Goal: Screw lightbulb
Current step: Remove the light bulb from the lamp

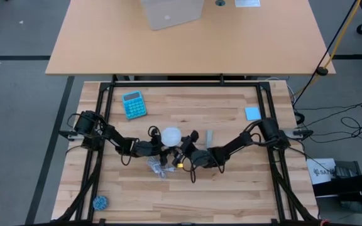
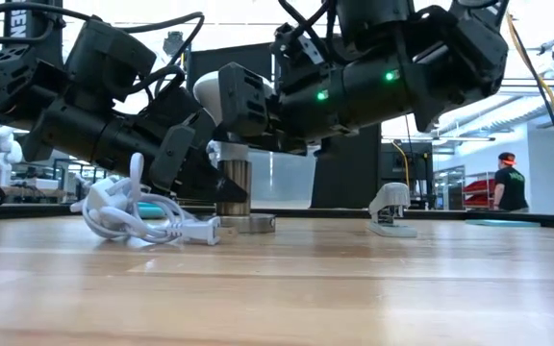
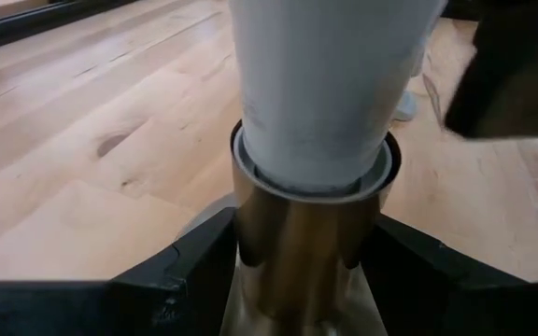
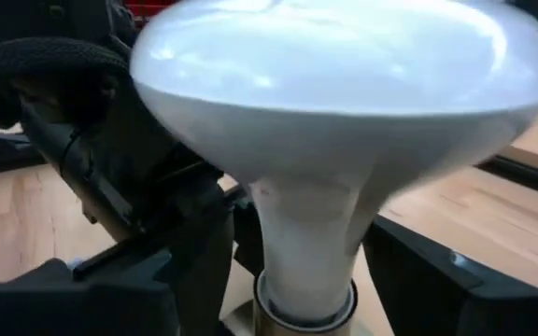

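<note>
The white lightbulb (image 1: 171,134) stands upright with its narrow neck (image 3: 316,121) in the brassy metal socket (image 2: 234,183). The socket stands on its round base (image 2: 250,223) on the wooden table. Its white cord (image 2: 142,216) lies coiled beside it. My left gripper (image 1: 151,148) comes from the table's left and is shut on the socket. My right gripper (image 1: 185,150) comes from the right. It is open, with one finger on each side of the bulb's neck (image 4: 306,252), just above the socket rim, close to it. My left gripper pinches the socket's metal barrel (image 3: 297,243) between its two fingers (image 3: 190,266), just below the rim. The fingers come level from the table's left. The socket stands upright with its base on the table.
A blue calculator (image 1: 134,104) lies at the far left and a blue pad (image 1: 252,113) at the far right. A small grey stapler stands right of the bulb. A blue ball (image 1: 99,202) lies near the front left corner. A person (image 2: 510,183) stands far behind the table.
</note>
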Motion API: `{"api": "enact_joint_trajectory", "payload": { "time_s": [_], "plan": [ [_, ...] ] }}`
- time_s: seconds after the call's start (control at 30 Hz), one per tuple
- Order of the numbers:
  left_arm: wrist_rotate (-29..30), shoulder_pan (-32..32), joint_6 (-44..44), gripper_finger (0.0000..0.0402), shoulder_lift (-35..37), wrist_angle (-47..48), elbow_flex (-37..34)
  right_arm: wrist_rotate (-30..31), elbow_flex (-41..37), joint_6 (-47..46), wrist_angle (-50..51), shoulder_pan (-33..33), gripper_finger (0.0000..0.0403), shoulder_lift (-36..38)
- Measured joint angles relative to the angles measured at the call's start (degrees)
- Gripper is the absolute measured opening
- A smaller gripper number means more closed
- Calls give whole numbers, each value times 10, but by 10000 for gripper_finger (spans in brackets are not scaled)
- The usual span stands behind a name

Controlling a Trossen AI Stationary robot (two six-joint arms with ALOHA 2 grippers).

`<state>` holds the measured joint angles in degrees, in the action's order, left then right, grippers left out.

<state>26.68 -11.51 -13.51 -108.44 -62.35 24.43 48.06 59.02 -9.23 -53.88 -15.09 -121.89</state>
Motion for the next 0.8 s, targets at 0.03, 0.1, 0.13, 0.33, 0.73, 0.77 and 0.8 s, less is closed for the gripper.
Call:
{"api": "enact_joint_trajectory", "payload": {
  "time_s": [0.03,0.1,0.13,0.33,0.73,0.77,0.8],
  "plan": [
    [-2,0,0,219,0,0,0,-9,0,0,-4,4,217,0],
    [-3,0,0,219,0,1,0,-21,0,-1,-12,9,205,0],
    [-3,0,0,219,0,1,0,-22,0,0,-13,11,200,0],
    [-4,0,0,219,0,1,0,-41,0,7,-14,20,170,0],
    [-5,0,2,219,0,2,0,-65,0,26,-47,23,161,0],
    [-5,0,1,219,0,2,0,-65,0,29,-46,23,160,0],
    [-5,0,2,219,0,2,0,-65,0,30,-46,23,160,0]
  ]
}}
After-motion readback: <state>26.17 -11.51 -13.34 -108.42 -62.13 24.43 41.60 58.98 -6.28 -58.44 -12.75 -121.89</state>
